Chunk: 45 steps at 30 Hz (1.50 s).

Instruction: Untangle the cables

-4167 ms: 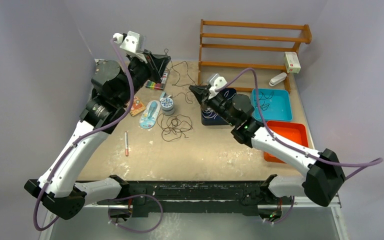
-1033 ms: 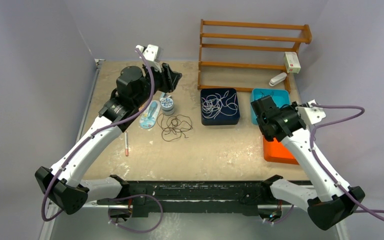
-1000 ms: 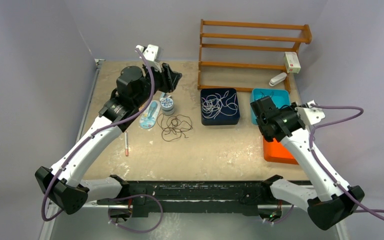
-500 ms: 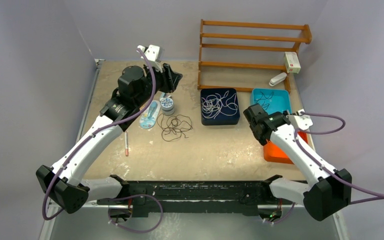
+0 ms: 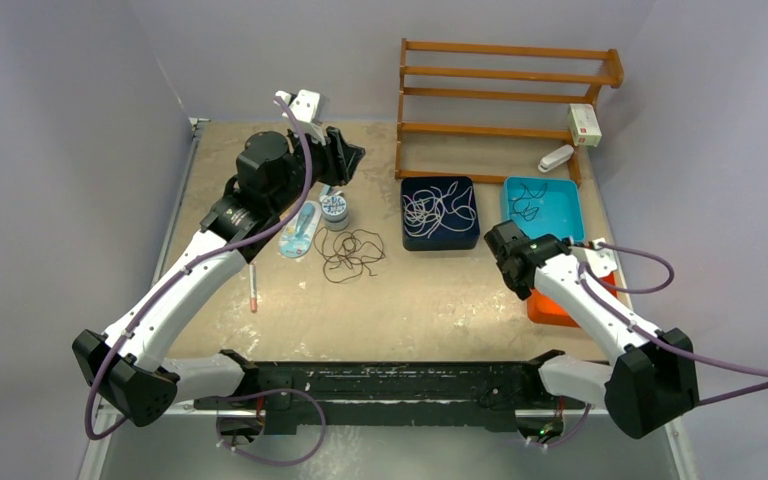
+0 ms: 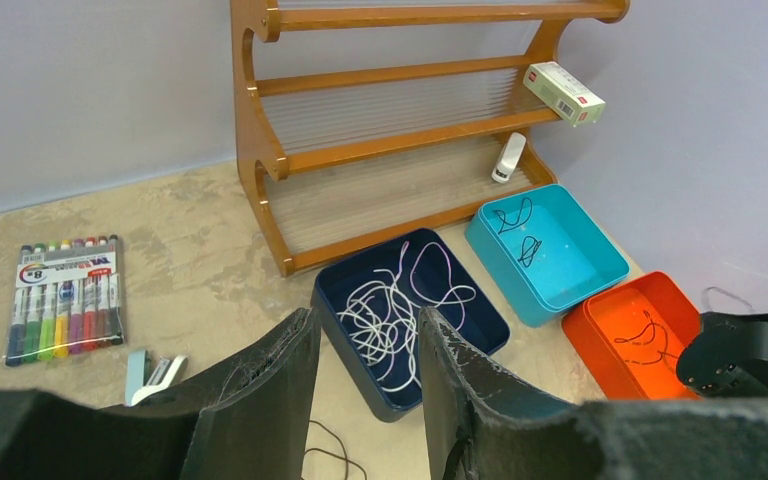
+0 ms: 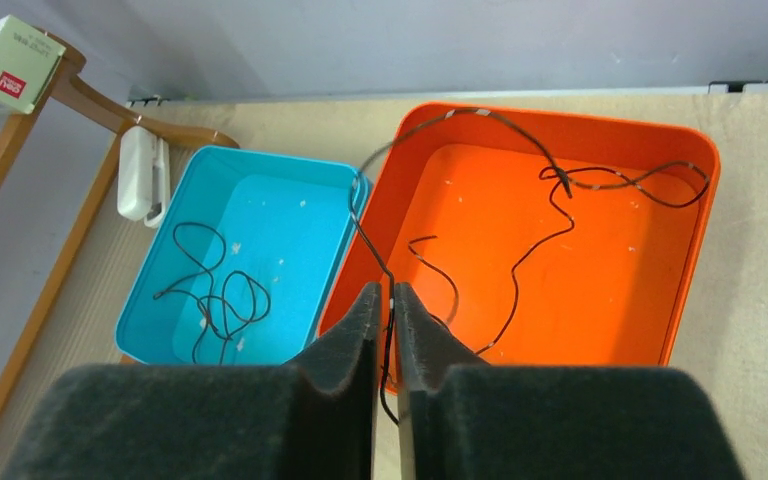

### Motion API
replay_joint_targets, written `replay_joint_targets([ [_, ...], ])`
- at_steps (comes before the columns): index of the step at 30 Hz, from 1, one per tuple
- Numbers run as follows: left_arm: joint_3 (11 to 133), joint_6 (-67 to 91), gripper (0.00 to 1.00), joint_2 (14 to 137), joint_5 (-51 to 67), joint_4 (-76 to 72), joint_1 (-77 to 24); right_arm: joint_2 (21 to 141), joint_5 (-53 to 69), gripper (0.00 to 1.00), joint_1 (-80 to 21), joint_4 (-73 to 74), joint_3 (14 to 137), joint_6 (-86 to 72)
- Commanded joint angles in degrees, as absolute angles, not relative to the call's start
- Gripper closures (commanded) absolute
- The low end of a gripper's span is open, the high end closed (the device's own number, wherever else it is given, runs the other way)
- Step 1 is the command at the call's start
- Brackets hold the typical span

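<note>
Sandy tabletop (image 5: 420, 300) is carrying three trays beside a wooden rack (image 5: 505, 90), apparently serving as sorting bins: white cables (image 6: 390, 315) are lying in the navy tray (image 6: 465, 320), and dark cables (image 7: 210, 300) in the teal tray (image 7: 290, 220). The right gripper (image 7: 387, 300) is pinching one dark cable (image 7: 563, 182) whose length is trailing into the orange tray (image 7: 620, 270), probably to deposit it there. The left gripper (image 6: 368, 335), fingers spread and empty, is hovering behind the dark tangle (image 5: 350, 252) that is waiting on the table.
</note>
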<state>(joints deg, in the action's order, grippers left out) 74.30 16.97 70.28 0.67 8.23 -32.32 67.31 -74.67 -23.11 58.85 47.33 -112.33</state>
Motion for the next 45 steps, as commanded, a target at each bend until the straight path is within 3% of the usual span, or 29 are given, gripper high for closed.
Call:
replay_joint_targets([
  [1, 74.7, 17.2, 0.60, 70.3, 1.5, 6.3, -32.4, 65.4, -73.5, 0.81, -22.9, 56.8, 46.2, -115.4],
  [6, 74.8, 17.4, 0.60, 70.5, 1.9, 6.3, -32.3, 65.4, -73.4, 0.56, -22.8, 57.4, 46.1, -116.0],
  [12, 74.7, 17.6, 0.60, 70.5, 2.0, 6.5, -32.4, 65.9, -75.4, 0.38, -22.8, 59.4, 47.9, -115.9],
  [15, 74.5, 17.6, 0.60, 70.4, 1.8, 6.5, -32.3, 66.3, -78.5, 0.30, -22.8, 57.8, 50.8, -108.2],
  [18, 74.2, 17.8, 0.60, 70.5, 1.9, 6.3, -32.3, 66.3, -79.5, 0.24, -23.3, 51.8, 54.7, -92.0],
  [20, 74.3, 18.0, 0.60, 70.7, 2.1, 6.2, -32.3, 65.7, -76.5, 0.19, -23.9, 41.8, 58.3, -73.0],
  [23, 74.3, 18.0, 0.60, 70.8, 2.1, 6.2, -32.3, 60.0, -62.3, 0.16, -24.0, 8.5, 55.2, -30.4],
  [26, 74.3, 17.7, 0.60, 70.4, 1.6, 6.6, -32.3, 52.2, -43.9, 0.10, -23.7, -12.5, 49.1, -14.2],
  [30, 73.6, 17.7, 0.60, 69.4, 0.6, 7.0, -32.3, 54.0, -30.4, 0.07, -23.6, -14.5, 54.6, -7.7],
  [34, 73.1, 17.9, 0.60, 69.2, 1.0, 6.9, -32.3, 62.4, -27.3, 0.05, -23.4, -6.9, 64.1, -6.0],
  [39, 72.2, 18.4, 0.60, 68.8, 0.8, 6.5, -32.3, 69.9, -28.3, 0.04, -16.9, 5.0, 69.3, -17.6],
  [45, 71.3, 19.0, 0.60, 68.7, 1.0, 6.0, -32.3, 67.7, -21.7, 0.01, -3.6, 10.6, 62.9, -30.7],
])
